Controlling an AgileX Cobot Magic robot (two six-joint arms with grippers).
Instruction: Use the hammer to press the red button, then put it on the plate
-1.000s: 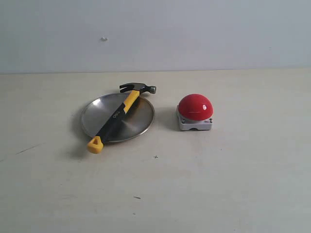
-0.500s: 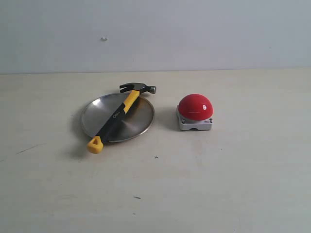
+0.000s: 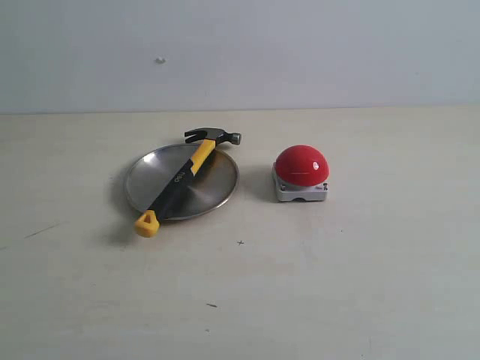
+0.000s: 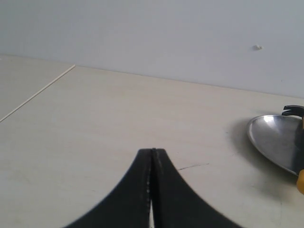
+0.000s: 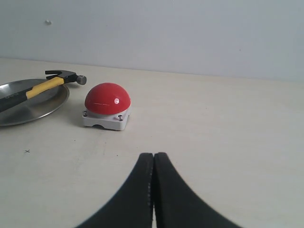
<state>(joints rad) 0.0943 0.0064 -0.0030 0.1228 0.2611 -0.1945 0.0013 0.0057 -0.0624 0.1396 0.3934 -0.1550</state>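
Observation:
The hammer [image 3: 184, 176] lies diagonally across the silver plate [image 3: 212, 184], its dark head past the far rim and its yellow looped end off the near rim. To the right of the plate stands the red button [image 3: 301, 166] on its grey base. Neither arm shows in the exterior view. My left gripper [image 4: 152, 151] is shut and empty, well away from the plate [image 4: 275, 140]. My right gripper [image 5: 154, 155] is shut and empty, a short way in front of the button [image 5: 107, 97]; the hammer [image 5: 47, 83] and plate [image 5: 40, 107] lie beyond it.
A pale tabletop [image 3: 315, 285] carries only these items. A plain light wall [image 3: 300, 52] stands behind it. A thin seam [image 4: 38, 92] runs across the table in the left wrist view.

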